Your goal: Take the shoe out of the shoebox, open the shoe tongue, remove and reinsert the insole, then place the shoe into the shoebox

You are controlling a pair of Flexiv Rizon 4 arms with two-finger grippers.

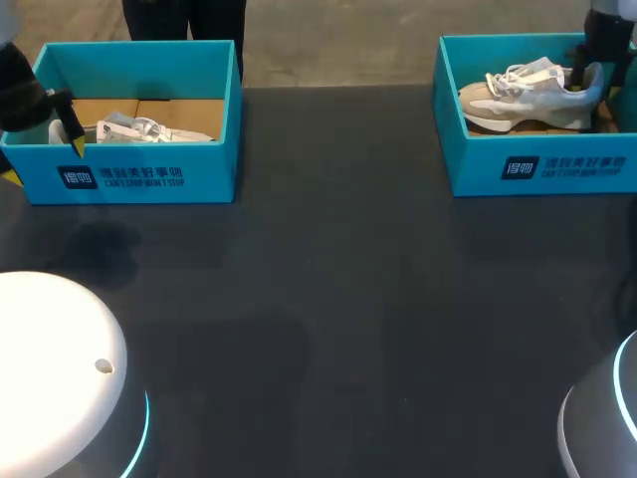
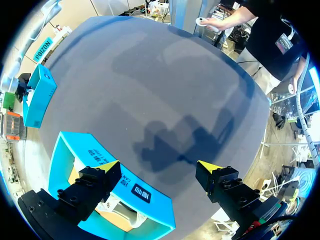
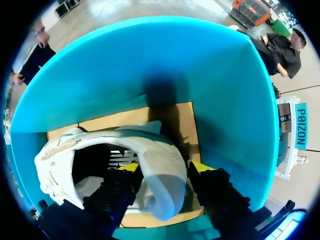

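This looks like a robotics lab or test cell rather than a home or a shop. I work at a wide, dark table point(image 1: 328, 299). My arms rise from a rounded left base point(image 1: 60, 368) and right base point(image 1: 602, 423), each rimmed with blue light. Two matching teal boxes are staged at the far corners: the left shoebox point(image 1: 139, 177) holds the left shoe point(image 1: 149, 129), and the right shoebox point(image 1: 542, 169) holds the right shoe point(image 1: 528, 100).
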